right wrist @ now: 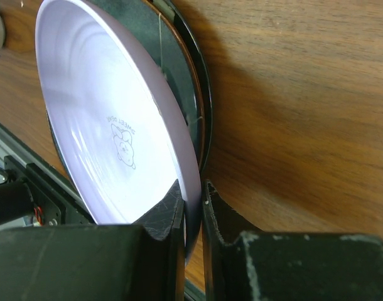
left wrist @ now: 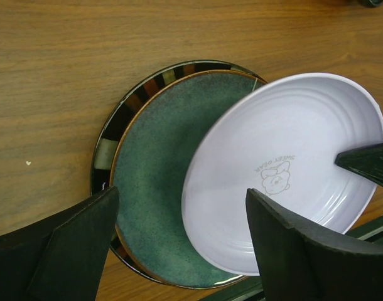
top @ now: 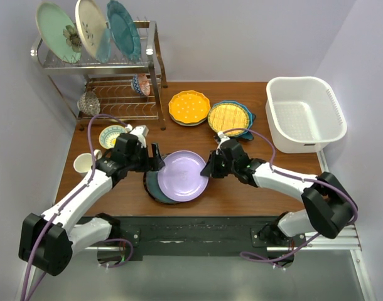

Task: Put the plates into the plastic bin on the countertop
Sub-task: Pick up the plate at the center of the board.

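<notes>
The lilac plate (top: 183, 175) lies tilted over the dark patterned-rim plate (top: 155, 188) at the table's front middle. My right gripper (top: 211, 167) is shut on the lilac plate's right rim (right wrist: 193, 188). My left gripper (top: 155, 158) is open and empty, just above the two plates' left side; its fingers (left wrist: 292, 244) frame the lilac plate (left wrist: 285, 169) and the dark plate (left wrist: 154, 169). The yellow scalloped plate (top: 189, 107) and the yellow gridded plate (top: 228, 117), on a blue plate, lie behind. The white plastic bin (top: 305, 113) stands empty at the right.
A chrome wire rack (top: 97, 69) at back left holds three upright plates and two small patterned bowls (top: 141, 84). A small patterned dish (top: 110, 135) and a cream cup (top: 85, 163) sit left of my left arm. Walls close both sides.
</notes>
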Available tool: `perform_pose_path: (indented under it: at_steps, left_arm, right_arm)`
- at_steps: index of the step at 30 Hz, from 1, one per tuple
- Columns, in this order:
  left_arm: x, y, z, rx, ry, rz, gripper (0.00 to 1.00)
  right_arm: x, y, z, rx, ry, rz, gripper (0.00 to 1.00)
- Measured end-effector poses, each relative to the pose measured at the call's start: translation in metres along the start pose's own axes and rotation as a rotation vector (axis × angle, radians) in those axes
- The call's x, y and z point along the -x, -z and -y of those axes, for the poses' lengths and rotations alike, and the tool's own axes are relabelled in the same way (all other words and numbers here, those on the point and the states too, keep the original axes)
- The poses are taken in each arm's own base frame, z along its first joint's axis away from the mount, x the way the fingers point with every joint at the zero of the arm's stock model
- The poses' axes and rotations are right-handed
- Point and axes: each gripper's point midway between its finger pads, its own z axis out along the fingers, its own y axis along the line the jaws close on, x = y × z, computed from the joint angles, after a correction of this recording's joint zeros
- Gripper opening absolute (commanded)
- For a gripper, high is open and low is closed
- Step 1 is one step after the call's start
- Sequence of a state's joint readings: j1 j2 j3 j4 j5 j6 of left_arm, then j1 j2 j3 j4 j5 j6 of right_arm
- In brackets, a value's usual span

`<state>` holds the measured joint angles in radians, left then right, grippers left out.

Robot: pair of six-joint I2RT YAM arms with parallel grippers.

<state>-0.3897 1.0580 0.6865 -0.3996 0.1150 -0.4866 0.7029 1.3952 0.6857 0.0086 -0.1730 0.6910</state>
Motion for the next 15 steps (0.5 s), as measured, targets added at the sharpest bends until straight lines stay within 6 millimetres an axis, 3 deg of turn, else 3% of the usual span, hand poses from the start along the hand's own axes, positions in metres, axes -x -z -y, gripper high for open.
perform_pose_path:
  at_steps: [15]
  left_arm:
    - [0.01,0.014,-0.005,0.039,-0.003,0.059,0.88]
  right_arm:
    - [0.009,0.027,-0.001,-0.027,0.026,0.047,0.0]
